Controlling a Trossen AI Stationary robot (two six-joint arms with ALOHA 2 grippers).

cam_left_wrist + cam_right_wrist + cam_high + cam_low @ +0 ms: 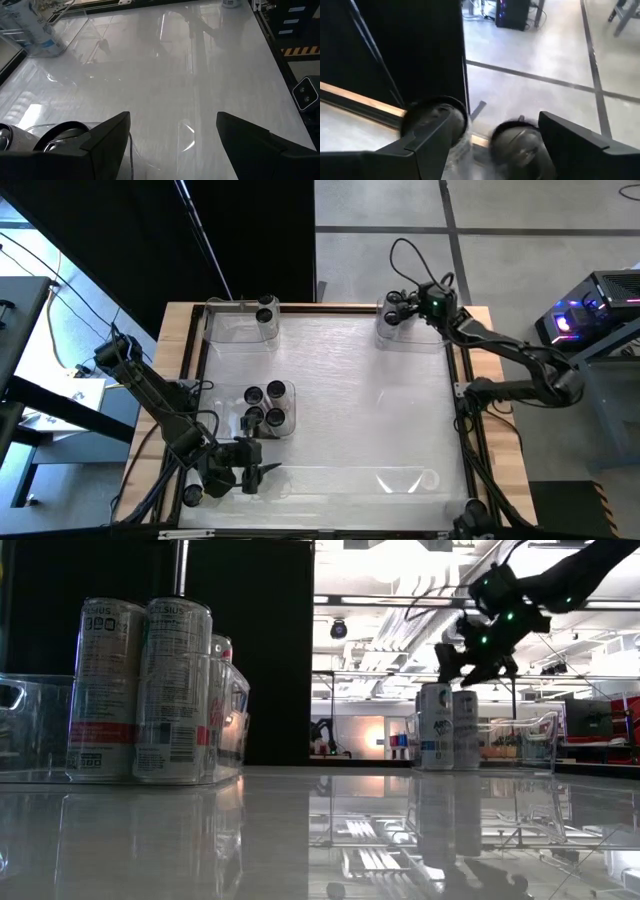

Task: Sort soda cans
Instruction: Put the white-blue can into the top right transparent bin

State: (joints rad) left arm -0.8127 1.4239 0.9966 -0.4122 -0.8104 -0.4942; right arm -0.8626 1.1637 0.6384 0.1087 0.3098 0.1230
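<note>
Silvery cans stand in three clusters on the glossy white table (340,390). Nearest me, the left gripper (243,477) waits well above the near left corner, jaws spread with nothing between them, beside a long clear tray (400,479) that looks empty — though its walls are hard to read against the sheen. Just beyond it a group of soda cans (268,406) sits in a small clear tray left of centre. Farther back, two cans stand in the clear tray at the far left corner.

At the far right corner the right gripper (410,304) hangs just above two cans (449,726) standing side by side in their own tray. Its jaws are apart, astride the can tops and gripping neither. My guess is that a can has just been set down there and the release is under way. The next move then calls for a straight lift clear of the tops without knocking either can, then a swing back for another. Only a couple of cans remain to be moved, so the sort seems more than half done.

Around the white top runs a pale wooden frame (180,350). Behind it lies grey concrete floor, a black curtain at the far left — and a bright open workshop with ceiling lights beyond.
</note>
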